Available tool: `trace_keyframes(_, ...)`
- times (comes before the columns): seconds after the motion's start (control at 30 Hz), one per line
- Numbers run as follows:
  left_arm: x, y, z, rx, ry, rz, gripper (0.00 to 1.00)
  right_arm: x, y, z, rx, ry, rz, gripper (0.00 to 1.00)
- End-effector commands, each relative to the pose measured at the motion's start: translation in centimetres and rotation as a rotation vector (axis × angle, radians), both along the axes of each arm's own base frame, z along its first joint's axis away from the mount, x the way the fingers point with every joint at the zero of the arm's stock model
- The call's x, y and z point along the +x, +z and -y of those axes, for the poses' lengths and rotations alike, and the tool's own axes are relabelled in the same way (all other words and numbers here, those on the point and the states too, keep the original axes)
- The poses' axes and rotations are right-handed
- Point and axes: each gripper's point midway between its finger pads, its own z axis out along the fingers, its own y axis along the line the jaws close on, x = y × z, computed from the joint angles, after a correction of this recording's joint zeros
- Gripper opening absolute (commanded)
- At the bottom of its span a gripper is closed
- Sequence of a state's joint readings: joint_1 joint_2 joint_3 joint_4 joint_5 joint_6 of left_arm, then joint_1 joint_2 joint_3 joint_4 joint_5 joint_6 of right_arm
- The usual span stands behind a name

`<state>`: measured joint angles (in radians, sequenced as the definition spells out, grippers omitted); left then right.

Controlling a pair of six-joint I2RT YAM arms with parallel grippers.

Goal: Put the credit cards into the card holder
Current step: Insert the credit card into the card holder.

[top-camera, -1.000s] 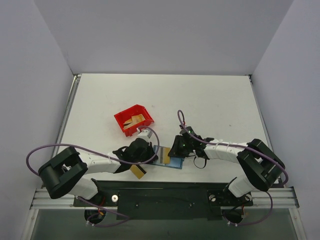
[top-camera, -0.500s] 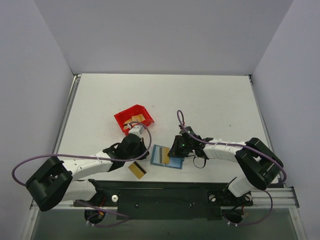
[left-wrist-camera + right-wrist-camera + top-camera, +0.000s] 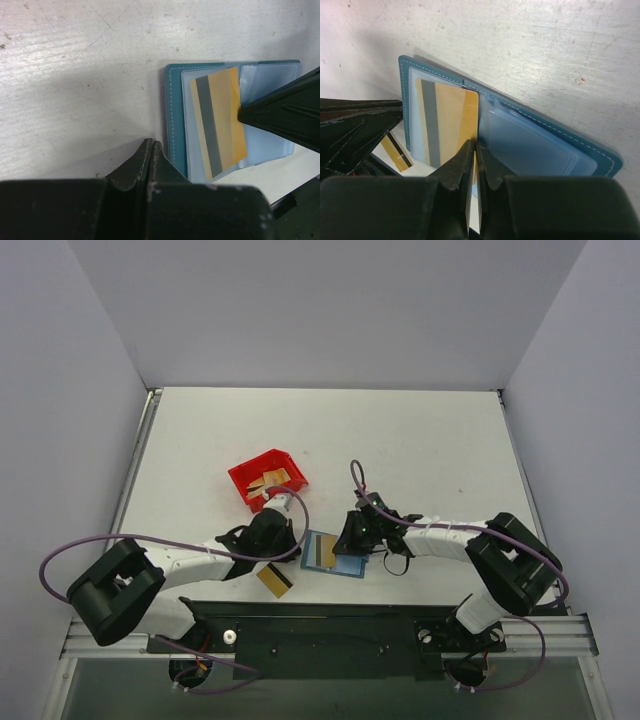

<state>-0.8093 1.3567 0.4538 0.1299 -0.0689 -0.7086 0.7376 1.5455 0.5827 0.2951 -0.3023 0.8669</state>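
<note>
I see a red bin [image 3: 243, 481] sitting askew on my white table [image 3: 420, 440], with plain grey walls [image 3: 330, 310] around.

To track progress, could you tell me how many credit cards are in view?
3: one credit card on the card holder, another on the table beside it, a third in the red bin, where more may hide.

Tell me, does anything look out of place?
One credit card lies loose on the table, beside the open card holder. Another card rests on the holder, seemingly not fully tucked into a slot.
</note>
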Motion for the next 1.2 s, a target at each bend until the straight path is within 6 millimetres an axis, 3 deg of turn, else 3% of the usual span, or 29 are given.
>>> trace_keyframes(0.0, -0.3, 0.2, 0.9, -0.001, -0.046, 0.006, 0.00, -1.6, -1.8, 1.0, -0.089, -0.002, -0.068, 0.02)
trace_keyframes(0.43, -2.6, -0.5, 2.7, -0.011, -0.102, -0.016, 0.00, -2.2, -1.4, 0.0, -0.098, -0.049, -0.082, 0.02)
trace_keyframes(0.83, -3.1, -1.6, 2.2, 0.012, -0.092, -0.034, 0.00, -1.7, 0.3, -1.2, -0.010, -0.037, -0.031, 0.03)
trace_keyframes(1.03, -2.5, -1.8, 0.2, 0.083, -0.003, -0.038, 0.00, -1.8, -0.3, -0.9, -0.028, -0.037, -0.031, 0.04)
trace_keyframes(1.17, -1.6, -0.2, -2.2, 0.153, 0.096, 0.001, 0.00, -2.0, -1.3, -0.4, -0.065, -0.039, -0.051, 0.04)
